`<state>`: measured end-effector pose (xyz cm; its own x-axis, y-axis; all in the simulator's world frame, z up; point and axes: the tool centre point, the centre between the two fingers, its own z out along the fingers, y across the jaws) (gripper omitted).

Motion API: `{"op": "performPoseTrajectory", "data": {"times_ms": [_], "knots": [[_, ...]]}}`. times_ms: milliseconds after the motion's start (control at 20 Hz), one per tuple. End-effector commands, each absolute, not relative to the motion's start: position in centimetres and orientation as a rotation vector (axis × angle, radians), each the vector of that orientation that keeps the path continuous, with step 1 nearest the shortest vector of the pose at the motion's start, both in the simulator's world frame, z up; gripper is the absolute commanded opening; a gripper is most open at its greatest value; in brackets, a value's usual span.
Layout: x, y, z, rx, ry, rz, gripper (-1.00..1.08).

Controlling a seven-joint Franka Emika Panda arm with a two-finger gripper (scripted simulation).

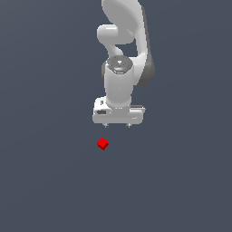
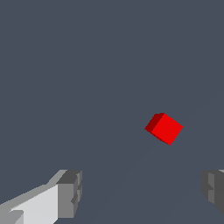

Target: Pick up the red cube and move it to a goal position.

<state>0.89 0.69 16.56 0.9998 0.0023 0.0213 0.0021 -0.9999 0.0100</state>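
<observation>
Red cube lying free, white gripper spread wide and empty

The red cube [image 1: 103, 144] sits on the flat grey floor [image 1: 45, 181], apart from the gripper [image 1: 117, 125] (turned at an angle to its fingers [image 2: 70, 192]). It looks rigid, light and smooth; I judge two opposite flat faces the best hold, once the wrist aligns.

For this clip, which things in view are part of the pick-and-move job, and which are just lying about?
Part of the job:
- red cube, on the grey floor, not yet held
- pincer, open, apart from the cube, its fingers spread wide in the wrist view

Just lying about:
- nothing else shows; only the plain grey floor. No goal marker is visible.
</observation>
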Motion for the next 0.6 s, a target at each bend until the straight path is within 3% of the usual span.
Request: {"op": "performPoseTrajectory", "data": {"times_ms": [0,550], "knots": [[1.2,0.2,15.5,3.131,-0.067,0.030,1.00],[2.7,-4.0,7.5,3.077,-0.598,0.013,1.00]]}}
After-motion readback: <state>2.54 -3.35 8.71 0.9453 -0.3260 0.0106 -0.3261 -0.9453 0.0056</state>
